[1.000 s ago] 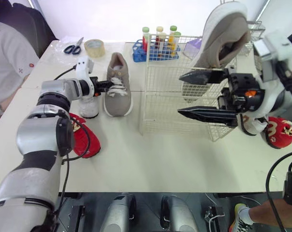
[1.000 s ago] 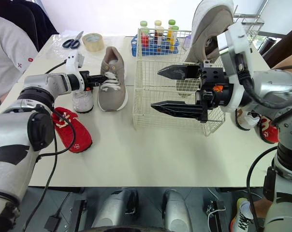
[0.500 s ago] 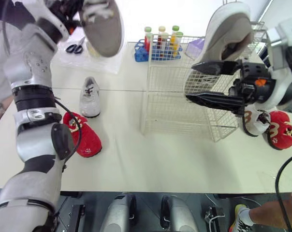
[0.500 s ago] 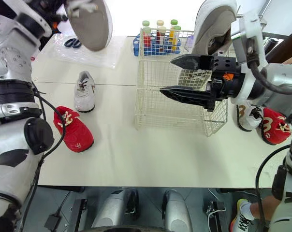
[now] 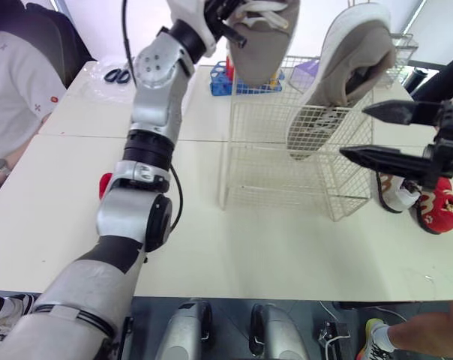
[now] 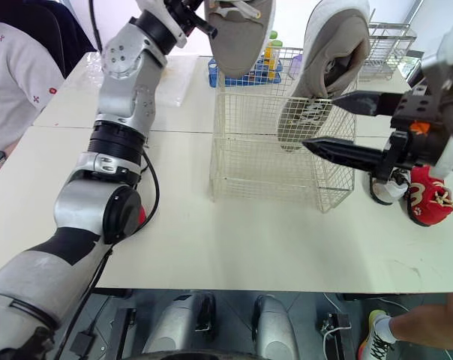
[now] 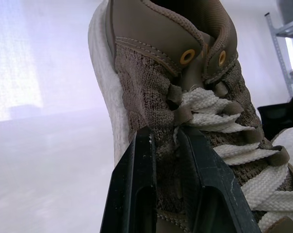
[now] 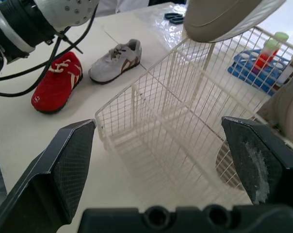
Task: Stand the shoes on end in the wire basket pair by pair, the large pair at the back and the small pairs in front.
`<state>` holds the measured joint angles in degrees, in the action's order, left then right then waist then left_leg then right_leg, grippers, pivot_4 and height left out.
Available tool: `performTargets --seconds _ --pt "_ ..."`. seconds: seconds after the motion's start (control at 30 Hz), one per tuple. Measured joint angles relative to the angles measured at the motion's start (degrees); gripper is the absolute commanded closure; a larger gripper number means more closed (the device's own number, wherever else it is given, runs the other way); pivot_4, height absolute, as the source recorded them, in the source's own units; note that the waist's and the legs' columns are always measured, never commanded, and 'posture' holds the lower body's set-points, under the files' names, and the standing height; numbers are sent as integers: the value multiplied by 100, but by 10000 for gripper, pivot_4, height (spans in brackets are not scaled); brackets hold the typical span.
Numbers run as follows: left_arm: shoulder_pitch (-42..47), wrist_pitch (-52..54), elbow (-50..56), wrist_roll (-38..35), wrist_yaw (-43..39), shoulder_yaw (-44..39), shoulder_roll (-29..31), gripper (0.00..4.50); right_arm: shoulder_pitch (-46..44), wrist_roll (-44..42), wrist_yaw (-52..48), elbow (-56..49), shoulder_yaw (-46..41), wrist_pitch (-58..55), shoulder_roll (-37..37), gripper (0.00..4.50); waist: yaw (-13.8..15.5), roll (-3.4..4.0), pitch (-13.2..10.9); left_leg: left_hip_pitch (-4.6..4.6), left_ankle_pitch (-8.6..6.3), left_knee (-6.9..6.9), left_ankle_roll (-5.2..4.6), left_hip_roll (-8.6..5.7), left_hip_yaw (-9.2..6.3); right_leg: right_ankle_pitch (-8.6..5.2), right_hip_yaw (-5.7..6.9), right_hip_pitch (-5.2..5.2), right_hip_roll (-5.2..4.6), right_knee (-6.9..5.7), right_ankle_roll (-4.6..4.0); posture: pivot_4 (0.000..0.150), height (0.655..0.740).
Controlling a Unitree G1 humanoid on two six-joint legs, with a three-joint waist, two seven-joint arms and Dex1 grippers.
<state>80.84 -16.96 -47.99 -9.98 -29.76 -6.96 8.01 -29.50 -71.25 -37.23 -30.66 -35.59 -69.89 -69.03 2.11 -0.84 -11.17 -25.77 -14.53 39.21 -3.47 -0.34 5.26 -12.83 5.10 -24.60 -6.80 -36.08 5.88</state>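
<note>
While one big tan shoe (image 5: pixel 346 67) stands on end at the wire basket's (image 5: pixel 256 172) 1 o'clock corner (heel up), its mate (image 5: pixel 260 37) hangs above 11 o'clock, the left gripper (image 7: pixel 163 138) pinching its knit upper beside the laces. At 3 o'clock, the right gripper (image 5: pixel 354 132) gapes wide.

You have no lettering, brand name, number or sign here that can be read. The red shoe (image 8: pixel 56 82) bears a small white mark at its toe, too small for you to make out.
</note>
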Motion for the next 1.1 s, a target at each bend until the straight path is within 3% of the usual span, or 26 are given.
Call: performTargets --seconds 0.37,0.57,0.83,0.93,1.1 --pt "176 -1404 -1507 551 486 195 -440 43319 463 -959 932 -267 -440 52 1 0 24 -1 0 -3 -12 4 -20 -4 2 1 0 6 -5 9 1 1500 7371" --pt "-227 -1877 -1574 1053 746 611 -662 43319 500 -1099 1071 -273 -390 378 1 0 15 0 1 -1 -12 4 -20 -4 1 1 -2 5 -4 7 1 1500 7371" --pt "-525 -1836 -1570 1086 858 593 -705 43319 503 -1000 981 -206 -142 716 1 0 10 0 2 3 -12 4 -20 -3 1 1 -3 7 -5 5 1 1500 7371" --pt "-737 -1568 -1352 881 726 526 -695 29788 504 -890 910 -156 -40 843 2 0 1 2 4 9 -11 5 -20 -3 1 1 -6 8 -4 2 1 1500 7371" --pt "-1356 -736 -342 358 398 362 -692 3292 503 -753 764 -49 173 1028 23 0 2 5 6 16 -10 5 -17 -1 1 2 -7 14 -5 1 -1 1500 7371"
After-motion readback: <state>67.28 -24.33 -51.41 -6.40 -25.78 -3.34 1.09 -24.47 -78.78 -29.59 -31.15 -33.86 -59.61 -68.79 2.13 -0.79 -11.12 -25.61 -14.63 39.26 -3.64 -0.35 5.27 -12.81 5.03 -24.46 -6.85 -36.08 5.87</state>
